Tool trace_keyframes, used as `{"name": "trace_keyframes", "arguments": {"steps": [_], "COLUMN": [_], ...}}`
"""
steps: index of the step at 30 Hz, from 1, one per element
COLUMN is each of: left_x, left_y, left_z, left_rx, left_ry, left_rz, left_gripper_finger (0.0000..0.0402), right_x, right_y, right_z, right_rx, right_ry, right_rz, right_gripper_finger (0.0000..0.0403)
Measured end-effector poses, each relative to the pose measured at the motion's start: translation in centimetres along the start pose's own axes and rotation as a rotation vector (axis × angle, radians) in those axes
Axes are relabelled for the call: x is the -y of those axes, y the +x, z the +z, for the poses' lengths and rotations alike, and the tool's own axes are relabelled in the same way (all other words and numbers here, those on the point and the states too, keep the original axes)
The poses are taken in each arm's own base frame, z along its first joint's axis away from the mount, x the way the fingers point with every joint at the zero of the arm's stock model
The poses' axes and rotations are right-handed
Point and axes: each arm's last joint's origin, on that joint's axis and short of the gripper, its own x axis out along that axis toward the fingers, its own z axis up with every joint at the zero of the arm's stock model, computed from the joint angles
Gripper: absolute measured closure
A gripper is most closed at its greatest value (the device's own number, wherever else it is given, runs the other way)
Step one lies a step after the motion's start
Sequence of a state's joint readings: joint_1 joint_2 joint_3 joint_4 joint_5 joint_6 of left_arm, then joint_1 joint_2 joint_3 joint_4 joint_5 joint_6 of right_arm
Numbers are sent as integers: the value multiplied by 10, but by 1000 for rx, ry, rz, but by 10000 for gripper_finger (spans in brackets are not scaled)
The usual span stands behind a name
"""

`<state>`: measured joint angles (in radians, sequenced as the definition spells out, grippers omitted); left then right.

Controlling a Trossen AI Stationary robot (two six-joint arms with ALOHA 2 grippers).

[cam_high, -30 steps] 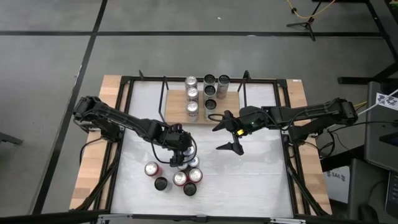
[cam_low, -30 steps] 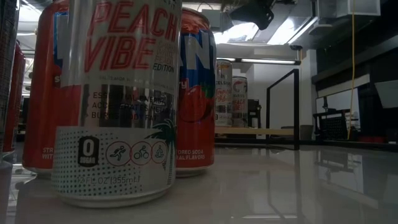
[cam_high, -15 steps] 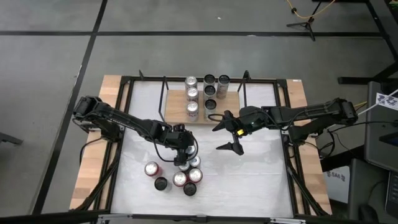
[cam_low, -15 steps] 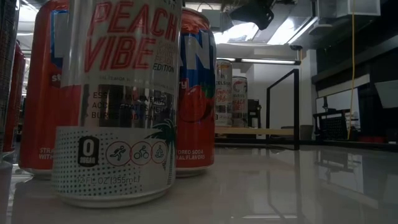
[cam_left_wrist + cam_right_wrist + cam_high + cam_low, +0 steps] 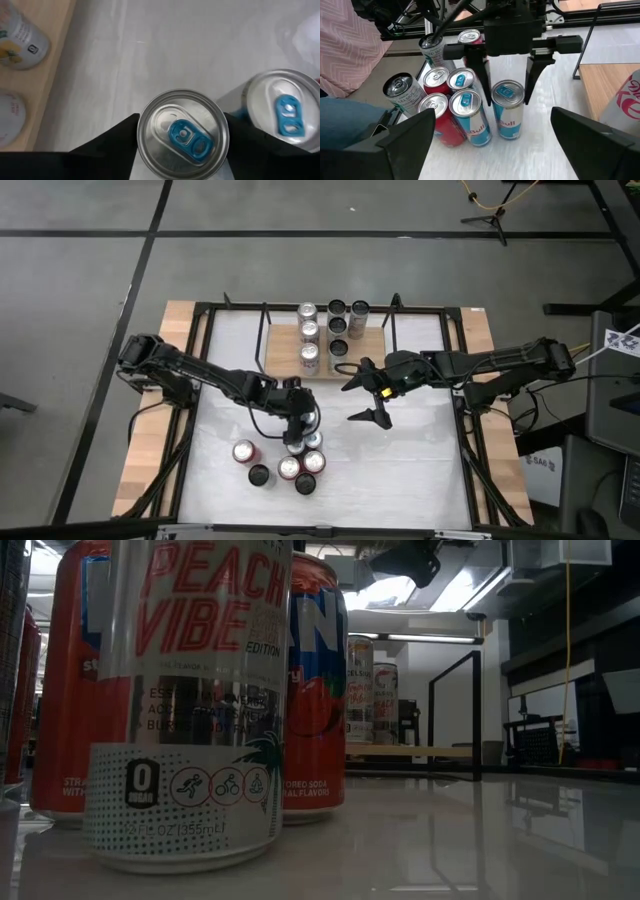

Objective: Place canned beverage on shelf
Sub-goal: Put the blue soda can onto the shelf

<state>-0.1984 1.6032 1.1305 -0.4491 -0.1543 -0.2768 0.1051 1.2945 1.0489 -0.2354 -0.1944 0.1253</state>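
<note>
Near the table's front, the left gripper points down at a slant over a blue-tabbed can, its fingers straddling the can without clearly touching; the right gripper hovers mid-table, fingers spread wide; the shelf stands at the back.

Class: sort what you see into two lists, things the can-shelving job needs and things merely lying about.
Needed: blue-tab can between the left gripper fingers; shelf; waiting cans; right gripper, open, idle.

Lying about: pink cloth; yellow cable.
</note>
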Motion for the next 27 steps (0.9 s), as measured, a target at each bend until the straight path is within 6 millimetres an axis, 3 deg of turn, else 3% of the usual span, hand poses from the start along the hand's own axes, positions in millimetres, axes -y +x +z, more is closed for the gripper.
{"name": "trace_keyframes", "arguments": {"steps": [5, 18, 27], "left_x": [-11, -44, -43], "left_y": [1, 4, 4], "left_z": [3, 23, 23], "left_rx": [5, 156, 135], "left_ry": [-29, -125, 99], "left_rz": [21, 82, 2], "left_gripper_finger": [187, 188, 180], "right_x": [1, 1, 1], "right_y": [0, 0, 0], "right_z": [0, 0, 0], "right_rx": [2, 4, 4], "right_ry": [0, 0, 0], "right_rz": [-17, -29, -30], "right_gripper_finger": [13, 13, 13]}}
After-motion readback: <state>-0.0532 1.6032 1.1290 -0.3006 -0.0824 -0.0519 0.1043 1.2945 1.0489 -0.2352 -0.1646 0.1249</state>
